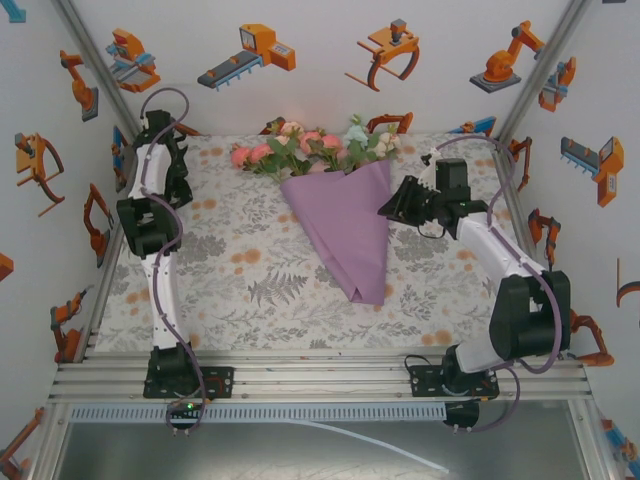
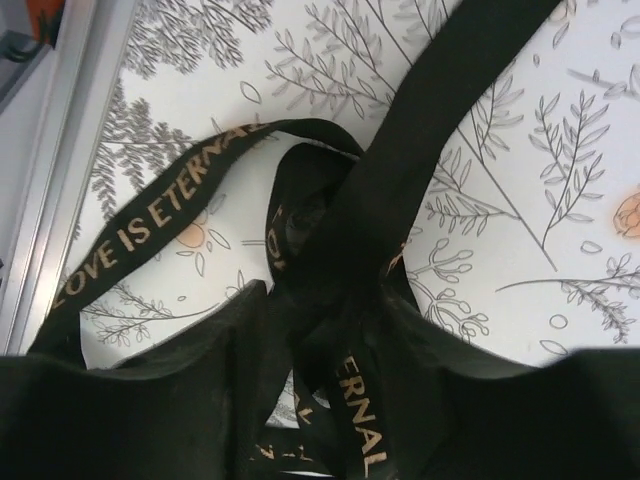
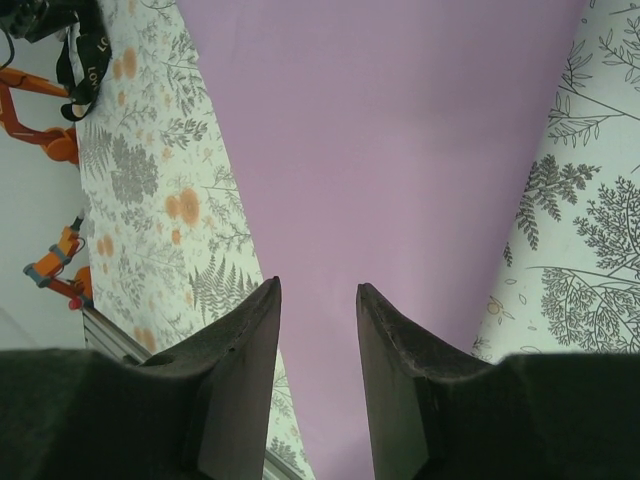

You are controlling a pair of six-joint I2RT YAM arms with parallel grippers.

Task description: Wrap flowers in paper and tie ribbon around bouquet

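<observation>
The bouquet lies mid-table, its lilac paper (image 1: 345,230) rolled into a cone that points toward the near edge. The pink, peach and cream flowers (image 1: 300,148) stick out at the far end. My right gripper (image 1: 392,208) hovers at the cone's right edge. In the right wrist view it (image 3: 318,290) is open over the purple paper (image 3: 380,150), with nothing between its fingers. My left gripper (image 1: 168,165) is at the far left. The black ribbon (image 2: 150,220) with gold lettering loops under it. Bunched strands run between the jaws of the left gripper (image 2: 335,300). I cannot tell whether they clamp it.
The table carries a leaf-and-flower print cloth (image 1: 240,270). An aluminium rail (image 2: 50,180) runs along the left edge, close to the ribbon. Walls with robot stickers enclose the back and sides. Bare cloth lies between the left arm and the cone.
</observation>
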